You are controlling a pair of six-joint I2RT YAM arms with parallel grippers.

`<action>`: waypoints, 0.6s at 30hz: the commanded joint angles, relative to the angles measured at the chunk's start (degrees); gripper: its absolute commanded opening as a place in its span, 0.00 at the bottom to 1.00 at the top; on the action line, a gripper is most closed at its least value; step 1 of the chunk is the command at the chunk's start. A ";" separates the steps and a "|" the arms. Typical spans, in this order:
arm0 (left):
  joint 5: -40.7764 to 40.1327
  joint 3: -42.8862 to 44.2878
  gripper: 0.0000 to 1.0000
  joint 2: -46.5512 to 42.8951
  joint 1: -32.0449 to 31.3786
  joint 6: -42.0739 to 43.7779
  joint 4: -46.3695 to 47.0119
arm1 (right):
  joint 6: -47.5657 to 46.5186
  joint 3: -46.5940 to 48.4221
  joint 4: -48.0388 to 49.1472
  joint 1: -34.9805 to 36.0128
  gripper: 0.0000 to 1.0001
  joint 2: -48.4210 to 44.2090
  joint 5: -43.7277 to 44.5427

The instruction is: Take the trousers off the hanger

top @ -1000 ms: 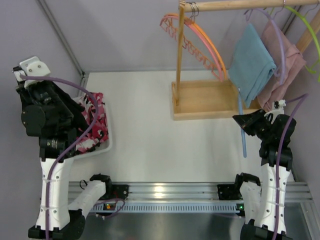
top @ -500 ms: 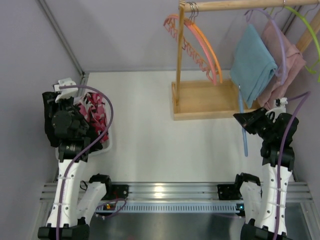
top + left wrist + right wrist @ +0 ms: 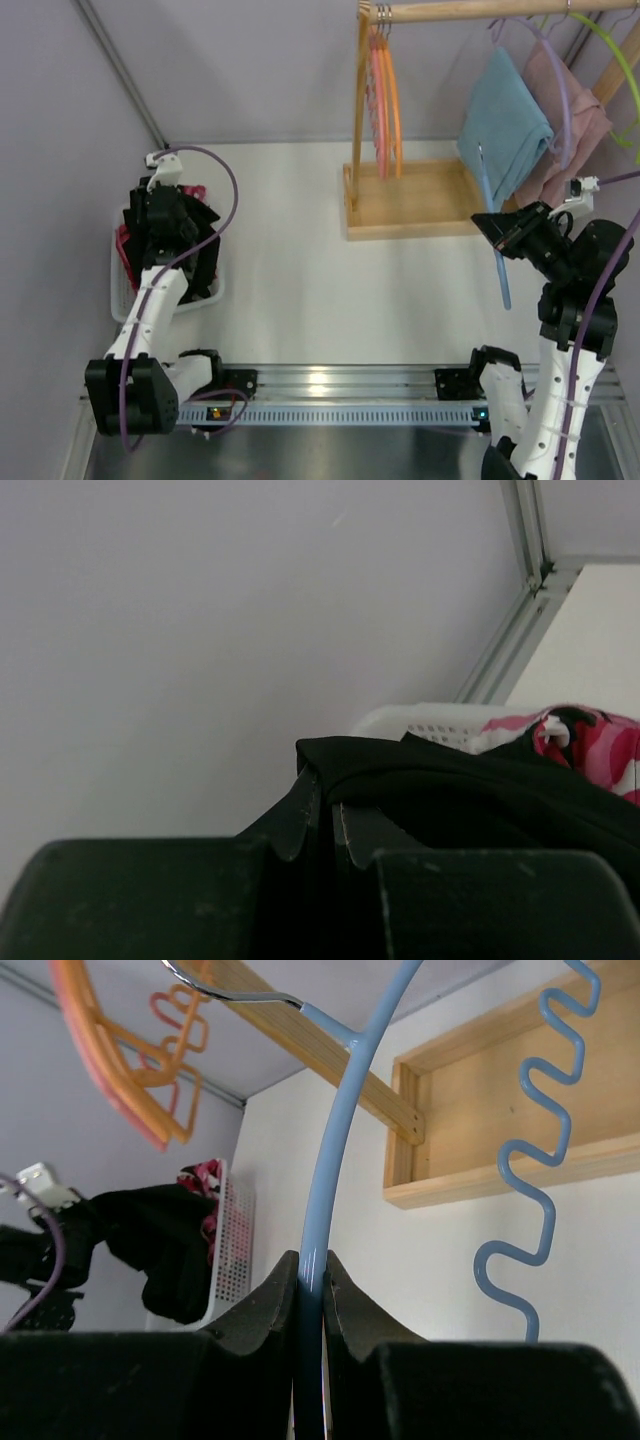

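White tabletop (image 3: 300, 300), grey walls (image 3: 250, 70): at the overhead view's left, your left gripper (image 3: 322, 815) is pinched tight on the black trousers (image 3: 450, 790) above the white basket (image 3: 430, 720) holding the pink camouflage trousers (image 3: 590, 745). Your right gripper (image 3: 310, 1270) clamps the bare blue hanger (image 3: 335, 1140) at centre right. Release near the rim and the black cloth, seemingly draped partly outside, could slide out.

top: whole table (image 3: 300, 300) looked down on from above and behind, far out | left wrist: pointed past black trousers (image 3: 470, 790) at the wall (image 3: 200, 630), super close | right wrist: aimed left along blue hanger (image 3: 325, 1160), close | shared: basket (image 3: 113, 290) caught by all three, rack (image 3: 410, 225) by top and right wrist
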 commanded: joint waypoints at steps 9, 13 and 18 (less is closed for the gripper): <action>1.46 2.60 0.05 9.72 8.32 -16.78 -16.71 | -2.32 14.54 0.40 -0.66 0.00 4.63 -7.99; 4.27 4.01 0.16 8.24 9.38 -18.80 -21.03 | 0.93 13.93 4.53 -0.66 0.00 6.31 -9.57; 9.65 4.63 0.51 3.66 9.38 -20.30 -25.61 | 4.63 14.81 9.80 -0.57 0.00 8.86 -11.68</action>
